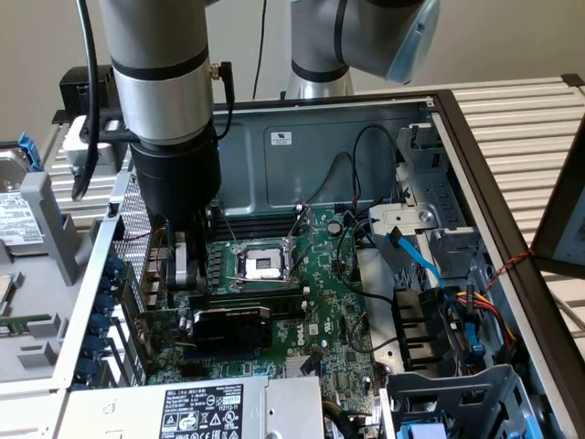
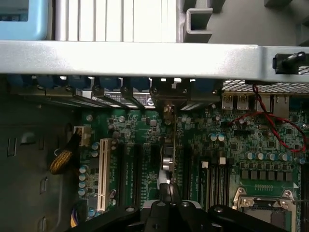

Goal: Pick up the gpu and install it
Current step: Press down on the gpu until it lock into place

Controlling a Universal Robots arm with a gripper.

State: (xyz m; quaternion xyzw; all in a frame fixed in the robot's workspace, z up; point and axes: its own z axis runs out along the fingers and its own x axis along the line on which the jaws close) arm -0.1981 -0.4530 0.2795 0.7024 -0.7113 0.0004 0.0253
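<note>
While the arm reaches down into the open PC case (image 1: 512, 229), the ext. view runs like this, left to right. Far left, outside the case: a hard drive (image 1: 16, 215) w/ white label, lying on grey plastic parts. Next, the case's rear wall w/ a row of blue slot clips (image 1: 96, 320). Just beside them the gripper (image 1: 187, 274) sits low over the motherboard (image 1: 338, 311), near its rear edge. Can't tell from either view whether it is spread or closed.

The gpu (image 1: 228, 327) stands on edge on the motherboard, black fan shroud facing the camera, right under and just to the ext. view's right of the gripper. Can't tell if they touch. Past it, the silver CPU socket (image 1: 260, 265), w/ memory slots behind it. Further right: black cables, a light-blue SATA cable (image 1: 416, 256), grey drive cage (image 1: 430, 197), then a bundle of red/yellow/black wires (image 1: 494, 311). Bottom centre, the PSU (image 1: 206, 407) w/ its label.

In the wrist view the gpu (image 2: 167, 145) shows edge-on, a thin strip running from the rear slot openings toward the gripper (image 2: 169, 193), its bracket end against the case wall. White PCI slot (image 2: 102, 174) well apart on one side, CPU socket (image 2: 265, 208) on the other, thin red wire (image 2: 270, 125) near the rear ports.
</note>
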